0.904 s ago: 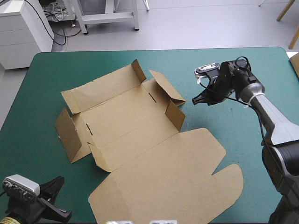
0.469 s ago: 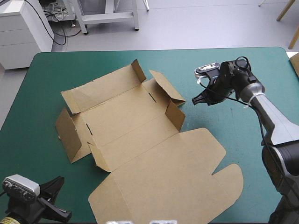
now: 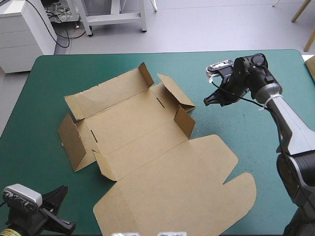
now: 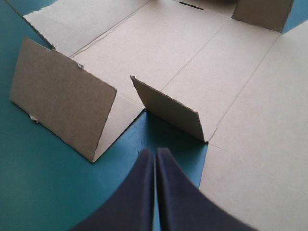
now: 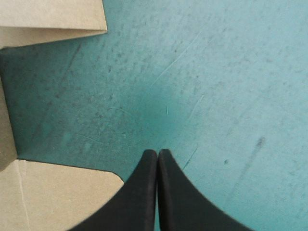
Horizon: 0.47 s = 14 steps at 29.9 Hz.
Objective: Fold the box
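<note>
Table (image 3: pixel 29 147): teal-green cover, bare along its left and right edges; the box takes up most of the middle.
Box (image 3: pixel 142 128): brown board, opened out and lying at an angle, reaching from near the far left corner down to the near edge.
Lid panel (image 3: pixel 172 191): the widest part, flat on the cover at the near edge, with a rounded tab toward the near right corner.
Base panel (image 3: pixel 133 123): flat, at the middle of the table, creased along both long sides.
Far wall (image 3: pixel 108 96): a long strip toward the far edge, tilted up a little.
Side flaps: one stands up on the side toward the left edge (image 3: pixel 71 142), another on the side toward the right edge (image 3: pixel 184 120); neither is tucked.
Right gripper (image 3: pixel 206 103): over bare cover just off the box's right side, toward the far right corner; black fingers pressed together, nothing between them, and not touching the board.
Left gripper (image 4: pixel 155 159): low at the near left corner, fingers together in a point and empty, aimed at a small upright flap (image 4: pixel 168 110) with bare cover between.
Slots: two thin cuts in the base, one near each side flap (image 3: pixel 160 102).
</note>
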Tool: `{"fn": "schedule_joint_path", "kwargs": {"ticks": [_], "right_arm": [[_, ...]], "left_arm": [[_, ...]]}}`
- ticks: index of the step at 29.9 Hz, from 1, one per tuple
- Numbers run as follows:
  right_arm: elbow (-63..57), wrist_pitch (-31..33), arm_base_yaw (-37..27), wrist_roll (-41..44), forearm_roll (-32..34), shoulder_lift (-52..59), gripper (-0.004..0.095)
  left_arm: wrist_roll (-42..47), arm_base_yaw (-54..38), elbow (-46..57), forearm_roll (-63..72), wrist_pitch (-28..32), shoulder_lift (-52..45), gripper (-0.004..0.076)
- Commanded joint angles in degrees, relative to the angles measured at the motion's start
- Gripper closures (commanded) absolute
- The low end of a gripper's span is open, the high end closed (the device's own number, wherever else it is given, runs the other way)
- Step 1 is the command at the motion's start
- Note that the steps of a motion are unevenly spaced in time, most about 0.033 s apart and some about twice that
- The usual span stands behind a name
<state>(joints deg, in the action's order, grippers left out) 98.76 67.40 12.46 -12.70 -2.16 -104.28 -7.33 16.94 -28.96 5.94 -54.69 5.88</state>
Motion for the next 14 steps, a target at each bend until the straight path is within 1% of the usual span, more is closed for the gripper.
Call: {"fn": "schedule_joint_path", "kwargs": {"ticks": [1,7,14], "right_arm": [[3.6,-0.3,1.1,-0.4,0.2,4.8,0.0924],[3.8,-0.3,5.5,-1.5,0.4,7.4,0.0924],[3.8,-0.3,10.7,-1.5,0.4,7.7,0.0924]], "left_arm": [[0.1,0.2,-1.3,0.7,3.8,0.9,0.0731],[0.1,0.2,-1.3,0.7,3.8,0.9,0.0731],[0.0,0.2,-1.3,0.8,3.8,0.9,0.0731]]}}
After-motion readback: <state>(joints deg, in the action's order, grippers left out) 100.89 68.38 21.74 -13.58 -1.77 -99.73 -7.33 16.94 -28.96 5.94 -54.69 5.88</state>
